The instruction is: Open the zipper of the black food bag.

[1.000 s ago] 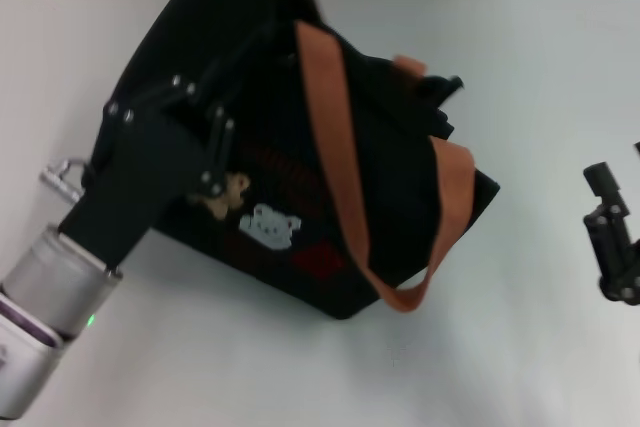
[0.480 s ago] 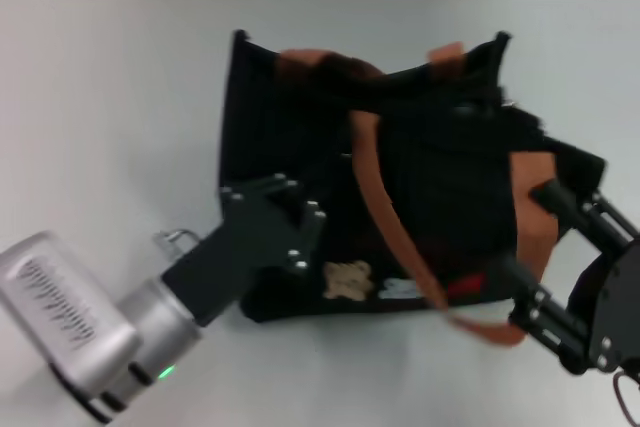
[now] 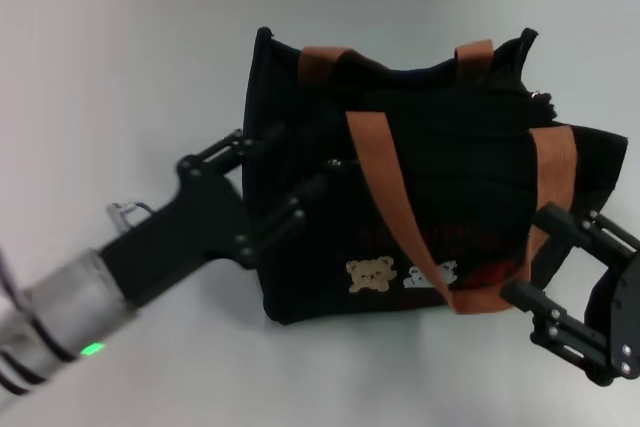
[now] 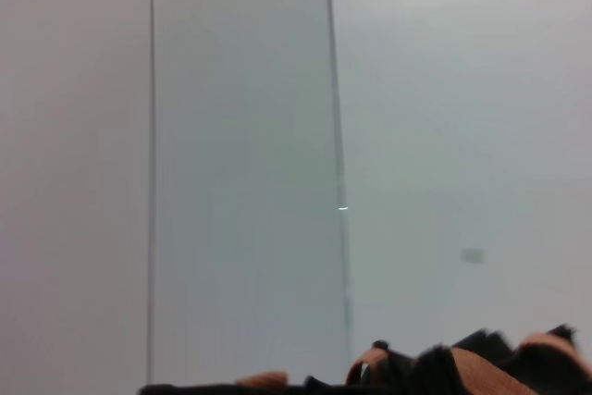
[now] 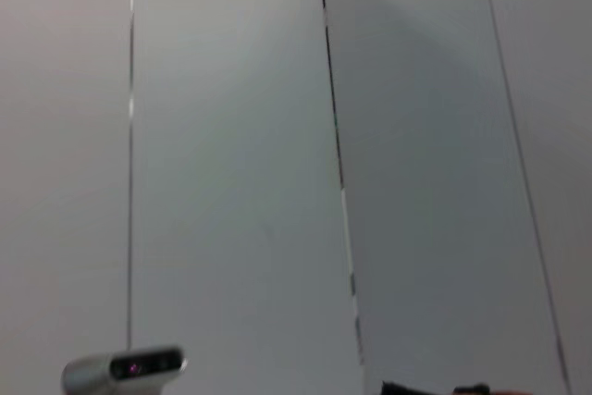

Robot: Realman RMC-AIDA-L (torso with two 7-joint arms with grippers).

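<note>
Bag: the black food bag [image 3: 440, 207] stands upright in the middle of the white surface [image 3: 120, 77], w/ two orange-brown straps [image 3: 385, 182] over its front & a little bear patch [image 3: 370, 274] low down. Zipper can't be made out along the top rim. Left end effector [image 3: 300, 177] has its fingers partly open, touching the bag's left side. Right end effector [image 3: 535, 252] is spread open at the bag's right lower corner, gripping nothing.
</note>
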